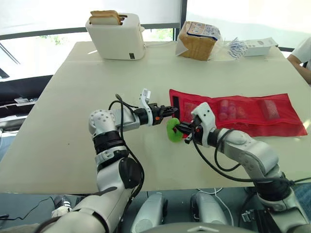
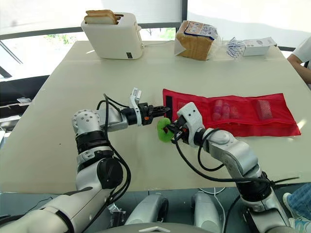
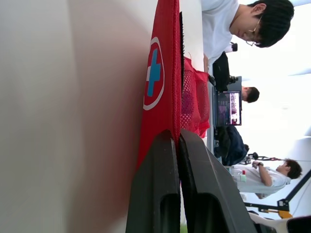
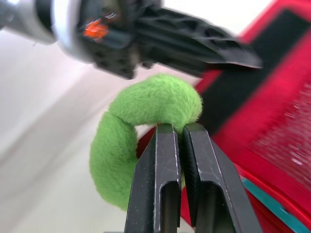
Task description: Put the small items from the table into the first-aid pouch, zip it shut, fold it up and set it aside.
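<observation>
**Right hand holding green ring at pouch's open end; left hand pinching pouch edge**

Right hand [image 4: 177,130]: fingers closed on a green plush ring [image 4: 121,160], gripping its fuzzy band. The ring hangs from the fingertips just at the near left corner of the first-aid pouch [image 1: 252,116]; whether it touches the tabletop [image 1: 73,111] cannot be determined.

Left hand [image 1: 174,111]: fingers pressed together on the pouch's left end, by the black strip along that edge. In the left wrist view the red fabric runs straight into the fingertips, with the white-and-blue cross emblem [image 3: 154,73] just beyond. The two hands sit close together, the left just above the ring.

Pouch: red, unfolded, stretched across the right half of the tabletop, its left end held up off the table. Its mesh compartments hold small items, not identifiable through the mesh.

Far edge of tabletop: white toaster [image 1: 116,36] with bread slices [image 1: 105,17] in its slots, a bagged bread loaf [image 1: 197,41], a small white box [image 1: 260,46]. A person [image 1: 303,56] sits at the right edge.
</observation>
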